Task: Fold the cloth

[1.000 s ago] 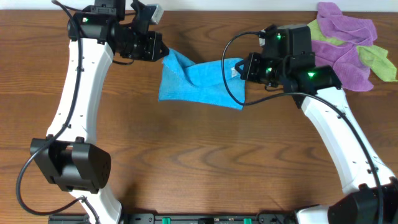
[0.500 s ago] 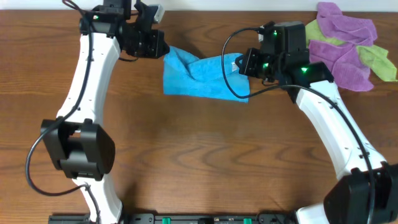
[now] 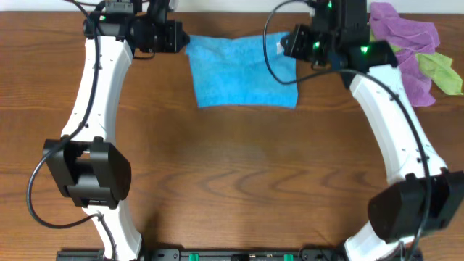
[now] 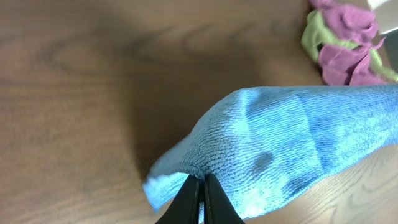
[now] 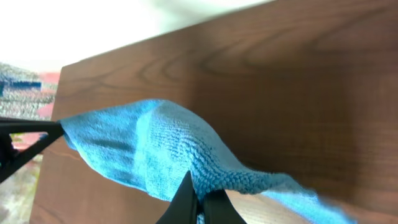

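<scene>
A sky-blue cloth [image 3: 243, 72] is seen from above, stretched out at the far side of a brown wooden surface [image 3: 232, 181]. Its two far corners are pinched, one by the left claw [image 3: 181, 42] and one by the right claw [image 3: 285, 45]. Both claws are closed tight on the fabric, as is shown close up in the two wrist views. The far edge is held taut between them and raised off the wood, and the near part hangs in the air too.

The cloth is seen as one open, roughly square sheet, with no layer laid over another. The fold itself is therefore judged not yet made. Only the grasping and spreading look finished. What is left is for the held edge to be carried over onto the near edge and released.

A pile of purple and lime-green cloths [image 3: 409, 51] lies at the far right, apart from the blue one.
</scene>
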You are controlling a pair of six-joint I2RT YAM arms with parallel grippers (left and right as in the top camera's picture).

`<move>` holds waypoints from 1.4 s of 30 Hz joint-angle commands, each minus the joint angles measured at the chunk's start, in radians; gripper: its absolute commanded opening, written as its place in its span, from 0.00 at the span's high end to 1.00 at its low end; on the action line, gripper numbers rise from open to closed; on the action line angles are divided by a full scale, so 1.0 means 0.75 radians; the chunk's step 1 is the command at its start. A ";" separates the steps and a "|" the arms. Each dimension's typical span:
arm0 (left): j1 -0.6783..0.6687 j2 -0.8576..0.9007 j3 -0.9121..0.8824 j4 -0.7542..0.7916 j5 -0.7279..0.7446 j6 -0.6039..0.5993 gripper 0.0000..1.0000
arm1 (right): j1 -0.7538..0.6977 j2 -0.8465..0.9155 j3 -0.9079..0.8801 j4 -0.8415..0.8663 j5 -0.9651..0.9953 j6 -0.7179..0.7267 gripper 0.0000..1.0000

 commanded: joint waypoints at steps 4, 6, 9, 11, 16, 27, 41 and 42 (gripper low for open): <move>0.012 0.005 0.232 -0.024 -0.018 -0.011 0.94 | 0.004 0.061 0.240 -0.104 0.023 -0.073 0.98; 0.011 0.005 0.286 -0.087 -0.017 -0.007 0.94 | 0.009 0.060 0.267 -0.148 0.022 -0.087 0.98; 0.007 0.005 0.334 -0.232 0.039 0.033 0.94 | 0.030 0.060 0.289 -0.267 0.022 -0.126 0.98; 0.006 0.005 0.336 -0.343 0.070 0.046 0.94 | 0.044 0.060 0.291 -0.370 0.022 -0.152 0.98; -0.017 0.005 0.335 -0.637 0.076 0.166 0.94 | 0.092 0.060 0.291 -0.629 0.022 -0.227 0.98; -0.061 0.005 0.335 -1.015 0.072 0.189 0.94 | 0.120 0.057 0.291 -0.990 0.017 -0.305 0.98; -0.060 0.005 0.335 -0.629 -0.339 -0.104 0.05 | 0.100 0.057 0.291 -0.742 0.146 -0.304 0.01; -0.060 0.005 0.335 -0.631 -0.345 -0.114 0.05 | 0.100 0.057 0.291 -0.744 0.164 -0.304 0.01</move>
